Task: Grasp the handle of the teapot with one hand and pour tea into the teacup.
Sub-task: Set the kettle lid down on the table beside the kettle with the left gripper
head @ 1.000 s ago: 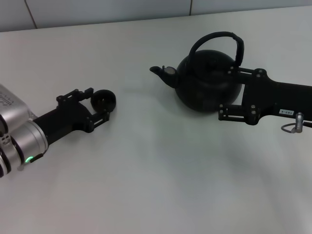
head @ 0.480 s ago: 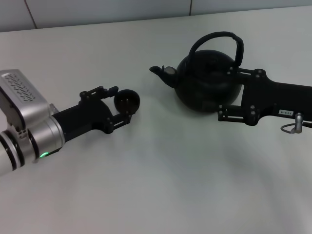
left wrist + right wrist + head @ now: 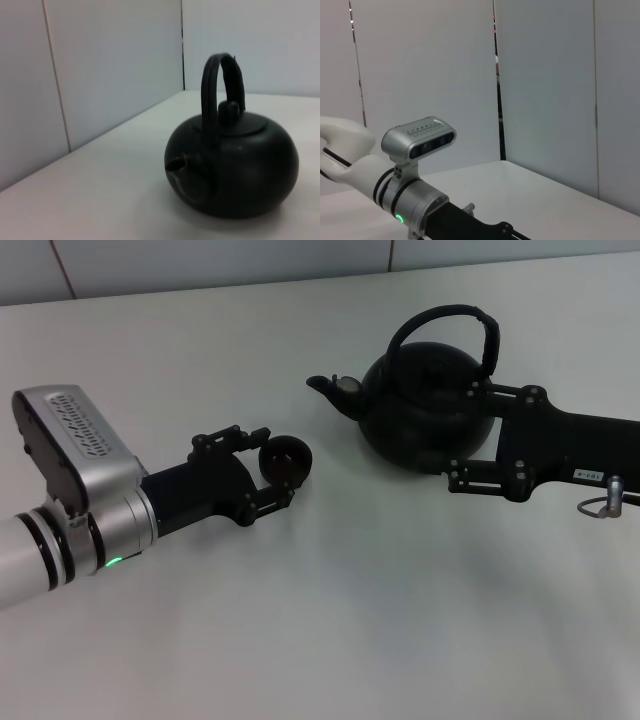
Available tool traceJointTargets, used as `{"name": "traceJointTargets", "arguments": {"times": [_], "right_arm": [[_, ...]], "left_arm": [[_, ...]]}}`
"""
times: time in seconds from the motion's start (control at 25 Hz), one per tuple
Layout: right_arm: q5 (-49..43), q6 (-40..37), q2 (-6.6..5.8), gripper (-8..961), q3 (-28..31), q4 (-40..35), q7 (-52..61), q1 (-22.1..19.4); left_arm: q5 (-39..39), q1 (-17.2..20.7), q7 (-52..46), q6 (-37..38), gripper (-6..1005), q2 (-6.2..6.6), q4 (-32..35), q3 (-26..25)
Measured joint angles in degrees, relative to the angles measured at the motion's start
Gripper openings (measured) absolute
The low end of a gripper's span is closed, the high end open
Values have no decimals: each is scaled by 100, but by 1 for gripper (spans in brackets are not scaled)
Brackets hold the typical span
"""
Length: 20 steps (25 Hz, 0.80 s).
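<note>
The matte-black teapot (image 3: pixel 420 405) stands upright at the back right of the white table, its spout (image 3: pixel 325 386) pointing left and its arched handle (image 3: pixel 447 322) free above it. My right gripper (image 3: pixel 462 433) lies at the pot's right side, open, with both fingers in the air and nothing on the handle. The small dark teacup (image 3: pixel 289 454) is to the left of the spout, with my left gripper (image 3: pixel 276 466) shut on it. The left wrist view shows the teapot (image 3: pixel 240 172), its handle (image 3: pixel 214 85) and its spout (image 3: pixel 176 166) close ahead.
The white table (image 3: pixel 330 640) runs back to a grey panelled wall (image 3: pixel 200 260). In the right wrist view my left arm (image 3: pixel 415 200) stands before tall grey wall panels (image 3: pixel 545 85).
My left gripper has carried the teacup to the right, toward the teapot's spout. The right arm and the teapot have not moved.
</note>
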Motion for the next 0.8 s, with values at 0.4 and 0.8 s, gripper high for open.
{"name": "traceJointTargets", "arguments": {"times": [0.4,0.8], "right_arm": [[0,28,0,731,2,0,-58,-9],[0,34,-5,730,23,0,-60,12]], "left_arm": [[-450,26,59,-335,734,0,65,351],[-457,19,58,-388,748,0,69,359]]}}
